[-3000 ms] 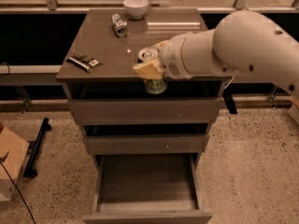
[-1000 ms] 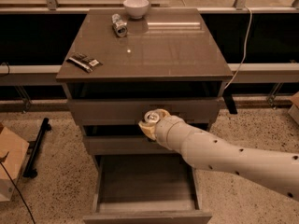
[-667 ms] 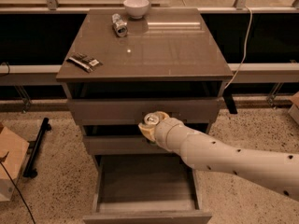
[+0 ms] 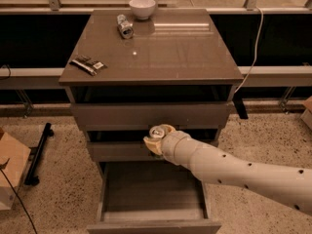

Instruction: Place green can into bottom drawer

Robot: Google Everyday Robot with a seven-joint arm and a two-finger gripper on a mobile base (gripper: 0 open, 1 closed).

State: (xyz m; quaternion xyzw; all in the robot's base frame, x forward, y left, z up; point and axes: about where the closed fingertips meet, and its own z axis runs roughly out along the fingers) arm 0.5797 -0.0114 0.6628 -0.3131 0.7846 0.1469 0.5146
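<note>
My gripper [image 4: 156, 139] hangs in front of the middle drawer of the grey-brown cabinet, just above the back of the open bottom drawer [image 4: 152, 193]. Its yellowish fingers [image 4: 149, 145] are shut on the green can [image 4: 156, 131], held upright. Only the can's silver top shows; its green body is hidden by the fingers and wrist. My pale arm comes in from the lower right. The bottom drawer is pulled out, and nothing shows in the visible part of its inside.
On the cabinet top [image 4: 175, 48] are a white bowl [image 4: 142, 7], a small silver-grey can [image 4: 125, 27] on its side and a dark snack packet [image 4: 87, 65]. A cardboard box [image 4: 9, 174] and a black stand [image 4: 39, 152] are on the floor at left.
Three seconds ago the gripper held the can at the cabinet top's front edge. It has since come down in front of the middle drawer and is still moving down.
</note>
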